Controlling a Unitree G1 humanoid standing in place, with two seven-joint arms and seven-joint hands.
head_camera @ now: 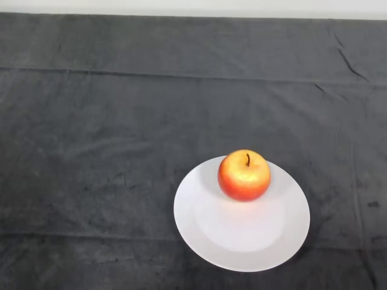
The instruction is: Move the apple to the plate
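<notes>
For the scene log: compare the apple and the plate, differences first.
The apple is red and yellow; the plate is plain white. The apple is round and upright, stem up; the plate is flat and wide. The apple sits on the plate's far part; the plate lies on the dark cloth. Both look glossy.
</notes>
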